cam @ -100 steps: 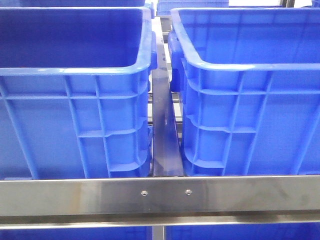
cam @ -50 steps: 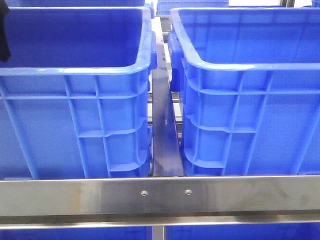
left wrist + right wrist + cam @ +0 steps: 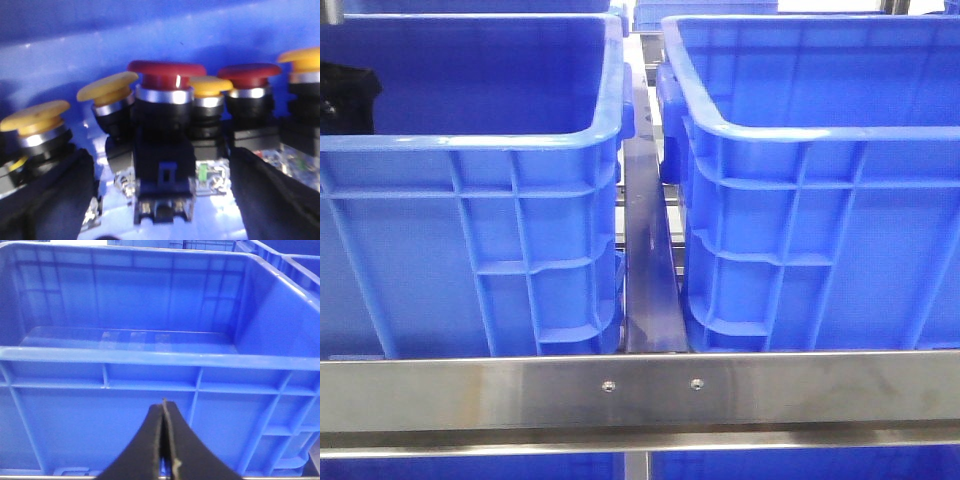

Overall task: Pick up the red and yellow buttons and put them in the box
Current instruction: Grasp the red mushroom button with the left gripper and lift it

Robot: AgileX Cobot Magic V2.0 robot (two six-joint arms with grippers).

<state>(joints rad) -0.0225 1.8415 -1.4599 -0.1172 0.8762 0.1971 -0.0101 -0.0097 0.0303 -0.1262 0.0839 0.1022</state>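
Several mushroom-head buttons stand close together on a blue crate floor in the left wrist view. One red button [image 3: 166,80] on a dark body is nearest, with a second red one [image 3: 248,75] further off. Yellow buttons [image 3: 107,86] stand around them. My left gripper [image 3: 162,200] is open, its dark fingers [image 3: 50,195] on either side of the near red button's body and apart from it. In the front view only a dark part of the left arm [image 3: 345,95] shows inside the left crate [image 3: 470,240]. My right gripper [image 3: 163,407] is shut on nothing, facing the outer wall of the empty blue box [image 3: 150,360].
Two blue crates stand side by side in the front view, the right one [image 3: 820,240] with a dark metal strip [image 3: 650,270] between them. A steel rail [image 3: 640,390] runs across the front. More blue crates show behind.
A dark part of the left arm came into the front view at the far left and has sunk lower inside the left crate. The crates have not moved.
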